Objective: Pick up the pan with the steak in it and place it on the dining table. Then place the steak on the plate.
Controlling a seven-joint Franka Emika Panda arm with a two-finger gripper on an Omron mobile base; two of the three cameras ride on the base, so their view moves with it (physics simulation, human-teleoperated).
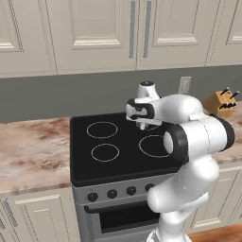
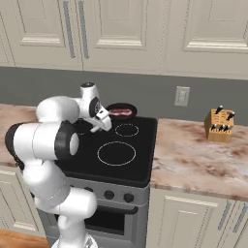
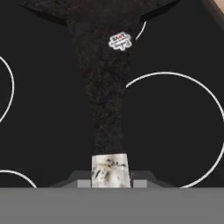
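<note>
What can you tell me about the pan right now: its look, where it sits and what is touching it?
The pan is round, shallow and black, with a matte, slightly speckled finish. It is in the air above the back of the black stovetop, by the rear burner rings. The red-pink steak lies flat inside it. Its long handle runs toward the arm, carries a small white sticker and ends in a pale, scuffed tip. The gripper is shut on that handle end. The pan is lifted.

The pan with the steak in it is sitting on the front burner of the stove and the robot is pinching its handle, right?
Not quite. The pan with the steak is in the air above the back of the stove, by the wall, as the right base view shows. The gripper does pinch its handle.
</note>
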